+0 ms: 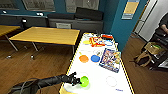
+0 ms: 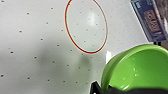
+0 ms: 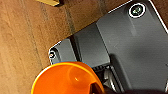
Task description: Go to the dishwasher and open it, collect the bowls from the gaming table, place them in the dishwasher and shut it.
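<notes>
Blue walls and a brown wood floor (image 1: pixel 45 65) surround the long white gaming table (image 1: pixel 100 82), whose top is speckled with small dark dots and printed with thin coloured rings, one of them red (image 2: pixel 86 26). At the table's near left corner the left gripper (image 1: pixel 78 80) is clamped on the rim of a glossy lime-green bowl (image 1: pixel 84 81), tipping it on edge; in the left wrist view the same bowl (image 2: pixel 137 67) shows its smooth shiny hollow. Farther up the table, toward its left edge, an orange bowl (image 1: pixel 83 59) and a blue bowl (image 1: pixel 95 58) sit just beside each other. A colourful board-game box (image 1: pixel 110 60) lies along the right edge next to the blue one, and a red and yellow box (image 1: pixel 97 41) lies near the far end; their lettering is too blurred to read. In the right wrist view another orange bowl (image 3: pixel 66 80) sits against the right gripper, above the floor boards (image 3: pixel 22 45); I cannot tell how its fingers stand. Yellow-topped tables (image 1: pixel 47 35) stand to the left, and a person (image 1: pixel 163 25) sits at the far right
</notes>
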### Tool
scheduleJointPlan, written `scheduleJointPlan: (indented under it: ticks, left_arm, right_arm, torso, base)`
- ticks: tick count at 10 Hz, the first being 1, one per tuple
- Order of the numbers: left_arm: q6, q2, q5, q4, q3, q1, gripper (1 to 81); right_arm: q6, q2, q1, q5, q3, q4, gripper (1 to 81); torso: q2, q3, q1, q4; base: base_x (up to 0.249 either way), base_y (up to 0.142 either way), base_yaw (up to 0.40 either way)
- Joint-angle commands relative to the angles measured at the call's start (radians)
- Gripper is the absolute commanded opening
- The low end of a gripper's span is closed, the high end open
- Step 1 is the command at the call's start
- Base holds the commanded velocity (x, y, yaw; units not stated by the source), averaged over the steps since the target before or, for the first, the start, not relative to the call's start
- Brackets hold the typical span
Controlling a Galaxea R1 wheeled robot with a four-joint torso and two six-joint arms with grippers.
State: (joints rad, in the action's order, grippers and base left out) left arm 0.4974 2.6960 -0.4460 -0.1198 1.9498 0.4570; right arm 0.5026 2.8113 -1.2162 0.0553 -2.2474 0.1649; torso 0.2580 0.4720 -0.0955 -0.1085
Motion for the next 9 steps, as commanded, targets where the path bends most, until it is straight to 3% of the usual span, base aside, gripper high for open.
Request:
scheduleJointPlan:
  ticks: [1,3,7,9]
  left_arm:
    - [-0.004,-0.331,-0.03,0.101,-0.457,-0.202,1.0]
    - [-0.013,-0.465,-0.025,0.103,-0.575,-0.149,1.0]
    - [-0.017,-0.597,-0.01,0.219,-0.654,0.024,1.0]
    - [-0.016,-0.629,0.058,0.293,-0.66,0.159,1.0]
  right_arm:
    - [-0.002,-0.025,0.037,0.055,0.028,0.007,1.0]
    - [-0.002,-0.039,0.023,0.055,0.031,0.008,1.0]
    - [-0.004,-0.057,0.0,0.044,0.037,0.01,1.0]
    - [-0.004,-0.057,-0.01,0.041,0.034,0.013,1.0]
  torso:
    - [0.0,0.0,0.0,0.0]
    - [0.0,-0.024,0.0,0.0]
    - [0.0,-0.103,-0.001,0.0]
    - [0.0,-0.147,0.0,0.0]
  base:
    - [0.0,0.0,0.0]
    - [0.0,0.0,0.0]
    - [0.0,0.0,0.0]
    - [0.0,0.0,0.0]
